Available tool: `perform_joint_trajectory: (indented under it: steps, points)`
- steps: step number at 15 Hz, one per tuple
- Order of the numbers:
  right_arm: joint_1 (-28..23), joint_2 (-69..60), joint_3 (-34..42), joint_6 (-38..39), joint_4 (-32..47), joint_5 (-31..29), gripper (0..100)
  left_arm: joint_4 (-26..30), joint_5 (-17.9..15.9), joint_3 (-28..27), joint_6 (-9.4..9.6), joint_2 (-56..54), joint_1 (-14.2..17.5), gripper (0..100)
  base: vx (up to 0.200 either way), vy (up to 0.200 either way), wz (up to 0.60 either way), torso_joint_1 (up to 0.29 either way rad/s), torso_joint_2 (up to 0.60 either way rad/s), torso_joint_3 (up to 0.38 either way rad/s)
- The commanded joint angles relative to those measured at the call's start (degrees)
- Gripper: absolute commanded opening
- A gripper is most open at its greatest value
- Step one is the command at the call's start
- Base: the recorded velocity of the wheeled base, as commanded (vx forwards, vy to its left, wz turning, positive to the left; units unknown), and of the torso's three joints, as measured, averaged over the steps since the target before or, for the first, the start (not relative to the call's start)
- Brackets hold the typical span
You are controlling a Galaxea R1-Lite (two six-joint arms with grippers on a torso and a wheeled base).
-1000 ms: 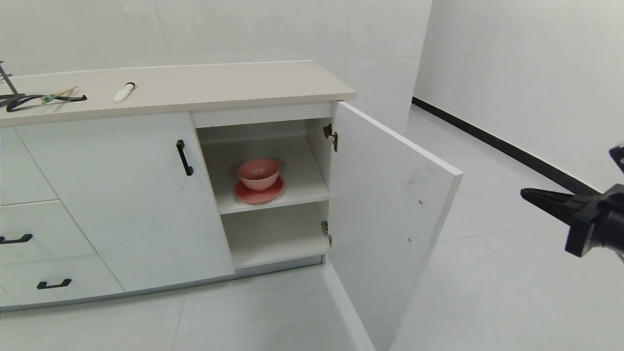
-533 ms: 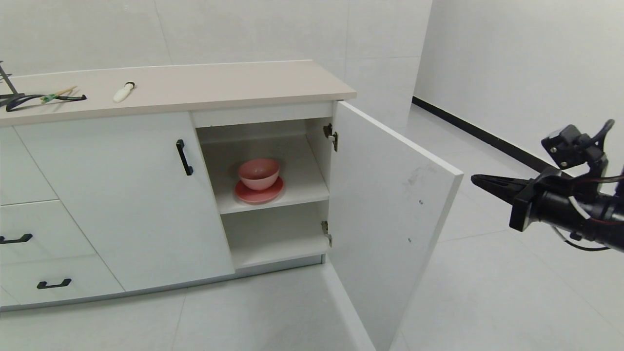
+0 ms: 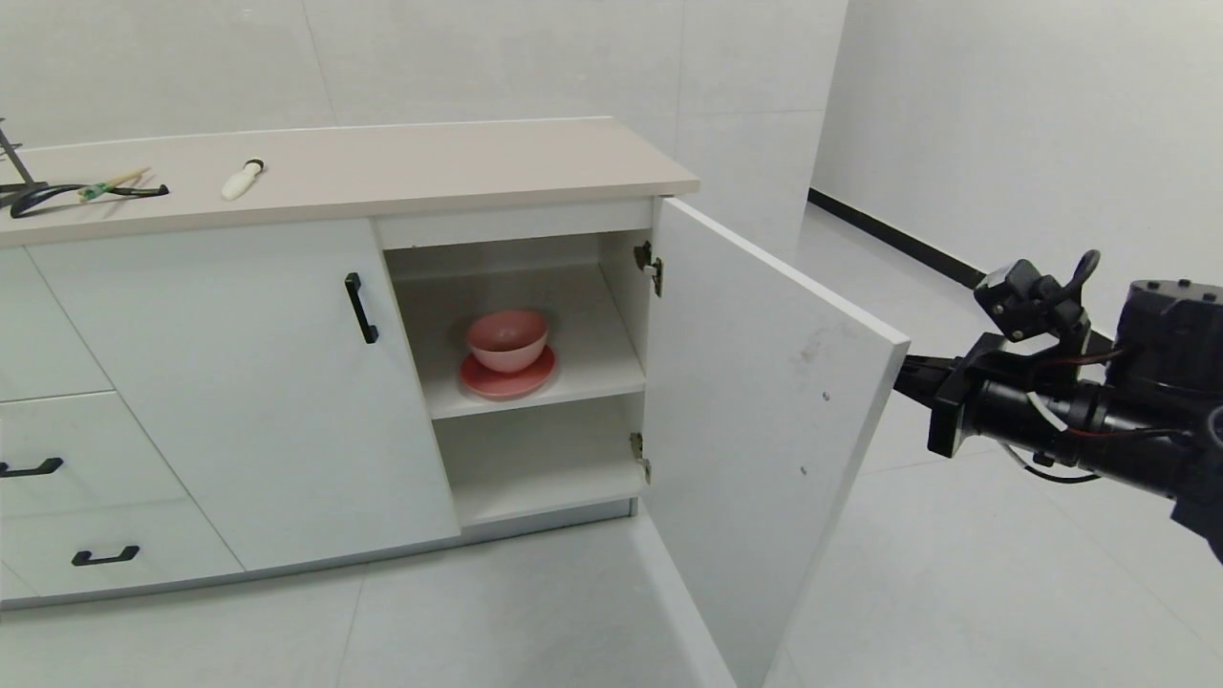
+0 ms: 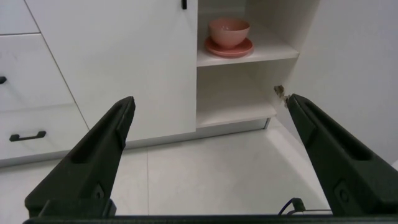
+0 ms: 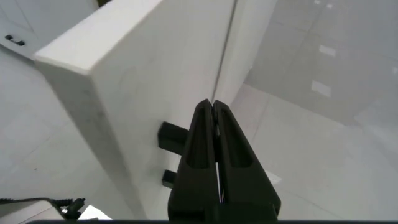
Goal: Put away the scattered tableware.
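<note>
A pink bowl [image 3: 506, 339] sits on a pink plate [image 3: 506, 380] on the upper shelf of the open cabinet; the bowl [image 4: 229, 31] and plate [image 4: 230, 48] also show in the left wrist view. The cabinet door [image 3: 755, 411] stands wide open. My right gripper [image 3: 917, 375] is at the door's outer edge, its tips hidden behind it. In the right wrist view the right gripper [image 5: 213, 106] is shut with nothing in it, close to the door's outside face and its black handle [image 5: 171, 134]. My left gripper [image 4: 209, 99] is open, low in front of the cabinet.
On the countertop [image 3: 430, 167] lie a white-handled utensil [image 3: 242, 179], a green-tipped stick [image 3: 113, 183] and a black utensil [image 3: 57, 194]. The left door with its black handle [image 3: 361, 308] is closed. Drawers [image 3: 31, 468] sit at far left. Bare floor lies right of the door.
My right arm has moved left, from the picture's right edge up to the open door's outer edge. The bowl, plate and door have not moved.
</note>
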Motion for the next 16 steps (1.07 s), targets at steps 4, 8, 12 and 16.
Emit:
perform_joint_trajectory:
  steps: [4, 8, 12, 16]
  points:
    - [2.78, -1.45, 2.56, -0.12, -0.77, 0.09, 0, -0.02, -0.02, 0.0, 0.03, 0.0, 0.01, 100, 0.0, 0.0, 0.0, 0.0, 0.0, 0.0]
    - [4.98, -2.86, 5.02, 0.06, -2.17, 0.09, 0, 0.07, -0.02, 0.0, 0.03, 0.0, 0.01, 100, 0.0, 0.0, 0.0, 0.0, 0.0, 0.0]
    - [7.7, -4.61, 4.93, 0.32, -2.44, 0.09, 0, 0.07, -0.02, 0.0, 0.03, 0.0, 0.01, 100, 0.0, 0.0, 0.0, 0.0, 0.0, 0.0]
    - [9.99, -4.53, 4.58, 0.5, -2.53, 0.44, 0, 0.07, -0.02, 0.0, 0.03, 0.0, 0.01, 100, 0.0, 0.0, 0.0, 0.0, 0.0, 0.0]
